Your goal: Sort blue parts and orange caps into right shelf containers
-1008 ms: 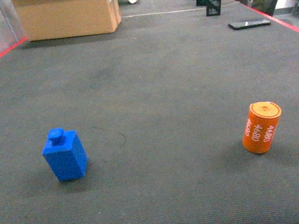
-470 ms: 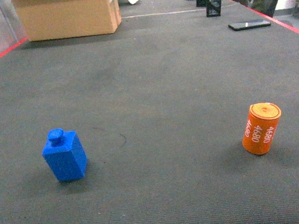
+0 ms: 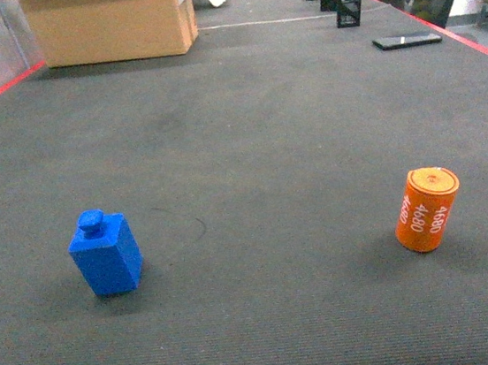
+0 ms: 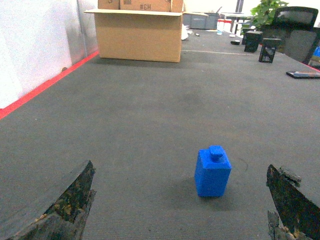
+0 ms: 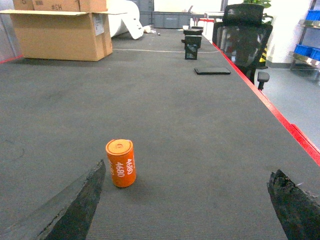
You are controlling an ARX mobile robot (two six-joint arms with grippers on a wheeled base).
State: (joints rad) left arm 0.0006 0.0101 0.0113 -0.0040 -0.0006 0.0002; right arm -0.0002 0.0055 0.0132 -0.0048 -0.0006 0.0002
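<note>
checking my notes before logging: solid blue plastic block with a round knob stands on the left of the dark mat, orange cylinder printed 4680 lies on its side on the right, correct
One thing is wrong: the orange cylinder printed 4680 is not on its side; it stands upright on its end, leaning slightly, as the head view shows. The solid blue plastic block with a round knob does stand on the left of the dark mat.

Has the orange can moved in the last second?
No. The orange can stands in the same spot relative to the blue part and the cardboard box.

Open dark mat (image 3: 248, 146) between blue part (image 3: 106, 253) and orange cap (image 3: 426, 209) — well apart, cardboard box (image 3: 108, 21) far behind
</note>
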